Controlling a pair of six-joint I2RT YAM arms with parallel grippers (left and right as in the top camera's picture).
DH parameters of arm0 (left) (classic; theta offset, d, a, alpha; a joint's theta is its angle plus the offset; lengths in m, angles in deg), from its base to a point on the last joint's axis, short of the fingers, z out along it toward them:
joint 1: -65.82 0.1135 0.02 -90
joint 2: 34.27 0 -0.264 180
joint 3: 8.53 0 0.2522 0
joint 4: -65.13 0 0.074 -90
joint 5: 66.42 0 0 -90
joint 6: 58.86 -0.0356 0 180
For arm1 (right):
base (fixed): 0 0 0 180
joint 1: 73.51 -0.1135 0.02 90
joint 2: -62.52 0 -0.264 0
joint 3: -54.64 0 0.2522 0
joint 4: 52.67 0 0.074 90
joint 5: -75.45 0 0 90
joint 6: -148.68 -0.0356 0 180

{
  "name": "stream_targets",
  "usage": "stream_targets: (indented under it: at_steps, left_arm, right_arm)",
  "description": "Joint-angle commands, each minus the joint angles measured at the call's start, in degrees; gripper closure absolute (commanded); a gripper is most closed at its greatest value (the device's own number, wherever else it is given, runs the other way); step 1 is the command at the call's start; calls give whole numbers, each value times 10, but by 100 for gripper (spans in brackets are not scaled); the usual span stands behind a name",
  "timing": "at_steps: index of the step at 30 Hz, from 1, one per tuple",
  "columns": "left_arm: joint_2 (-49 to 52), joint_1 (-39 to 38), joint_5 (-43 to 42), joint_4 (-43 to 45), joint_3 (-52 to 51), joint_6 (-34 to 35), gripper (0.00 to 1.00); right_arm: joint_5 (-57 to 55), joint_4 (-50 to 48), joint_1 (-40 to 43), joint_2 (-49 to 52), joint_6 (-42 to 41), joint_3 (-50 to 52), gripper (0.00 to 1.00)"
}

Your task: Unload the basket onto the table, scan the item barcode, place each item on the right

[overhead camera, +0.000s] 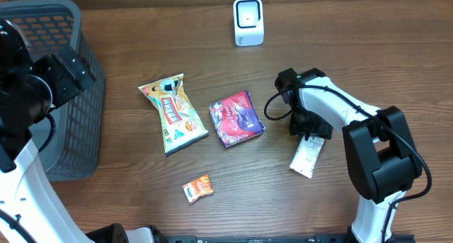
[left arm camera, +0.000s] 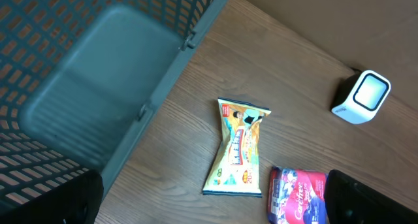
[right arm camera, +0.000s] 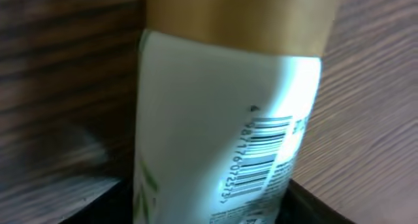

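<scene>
- White packet (overhead camera: 308, 158) lying flat and tilted on the wooden surface (overhead camera: 127, 200), its upper end under the right tool (overhead camera: 306, 127).
- From the right wrist, packet close up between the dark fingers (right arm camera: 98, 208), barcode (right arm camera: 258, 155) facing the camera; pinched or only straddled, cannot tell.
- To the left, a purple packet (overhead camera: 236, 118), then a yellow snack bag (overhead camera: 172, 112); a small orange packet (overhead camera: 198, 188) nearer the front.
- At the far edge, a scanner (overhead camera: 248, 21), standing well apart from the packet.
- Left tool (left arm camera: 215, 211) spread wide, holding nothing, beside a grey basket (overhead camera: 71, 94).
</scene>
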Motion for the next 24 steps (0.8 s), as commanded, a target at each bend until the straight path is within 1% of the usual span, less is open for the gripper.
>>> stream_targets:
  at_steps: [1,3,4,5,8,11,14,16,18,19,24]
  left_arm:
    - [-1,3,6,1,2,8,0]
    - [-1,3,6,1,2,8,0]
    - [-1,3,6,1,2,8,0]
    - [-1,3,6,1,2,8,0]
    - [-1,3,6,1,2,8,0]
    - [-1,3,6,1,2,8,0]
    - [-1,3,6,1,2,8,0]
    - [-1,3,6,1,2,8,0]
    - [-1,3,6,1,2,8,0]
    - [-1,3,6,1,2,8,0]
    - [-1,3,6,1,2,8,0]
  right_arm:
    - [13,13,4,-6,-8,-23,56]
    - [41,35,5,-6,5,-59,62]
    - [66,45,6,-6,24,-86,67]
    - [90,47,7,-6,44,-104,69]
    - [208,40,19,-6,117,-156,70]
    - [335,12,40,-6,176,-164,70]
    - [458,-7,66,-6,236,-156,69]
    - [507,-16,83,-6,270,-148,69]
    - [537,-31,94,-6,287,-132,68]
    - [570,-51,105,-6,303,-106,66]
    - [629,-139,146,-6,296,5,66]
